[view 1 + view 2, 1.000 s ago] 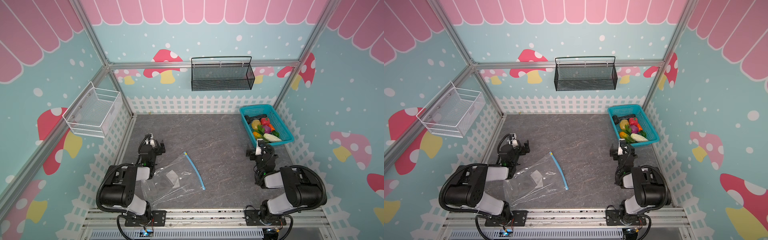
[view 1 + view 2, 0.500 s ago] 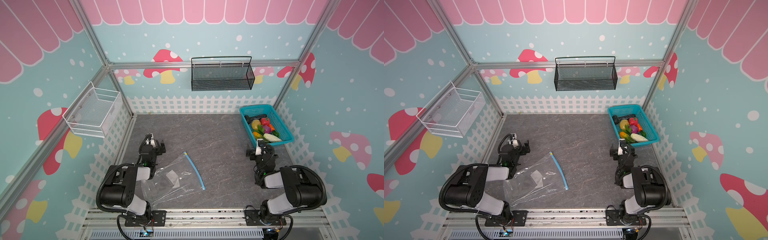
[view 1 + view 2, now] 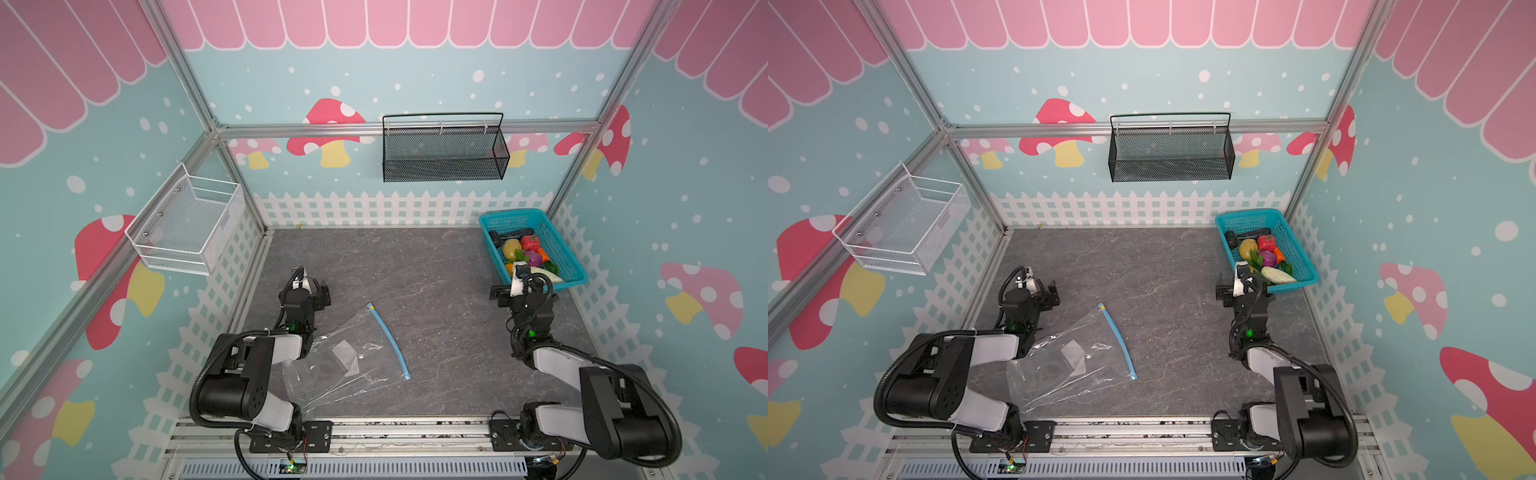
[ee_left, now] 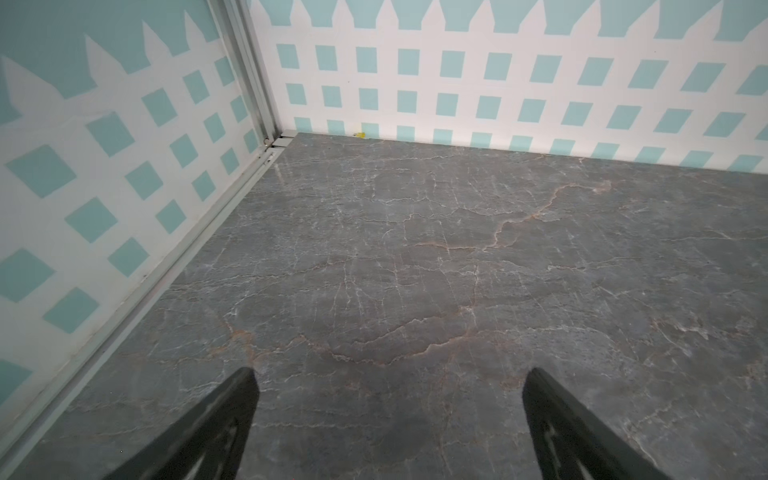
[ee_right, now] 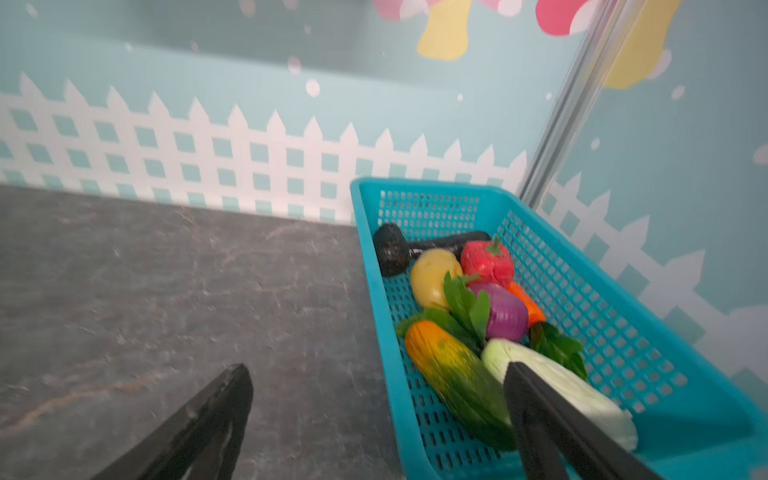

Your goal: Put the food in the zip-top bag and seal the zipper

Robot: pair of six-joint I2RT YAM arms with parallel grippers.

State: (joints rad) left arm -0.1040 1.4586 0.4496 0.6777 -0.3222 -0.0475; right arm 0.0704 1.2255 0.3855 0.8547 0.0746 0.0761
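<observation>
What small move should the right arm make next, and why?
Probably ease the open right gripper forward over the corn: it lies at the near end of the turquoise basket, nothing is held, and the zip-top bag lies empty.

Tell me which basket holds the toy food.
The turquoise lattice basket on the tabletop; the black mesh basket and white wire basket hang on the walls, showing none.

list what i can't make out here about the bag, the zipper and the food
- zip-top bag: left edge covered by the left arm in both top views; absent from both wrist views.
- zipper: too small in both top views to tell open from sealed.
- corn: mostly behind the right wrist in both top views, blurred in the right wrist view.
</observation>
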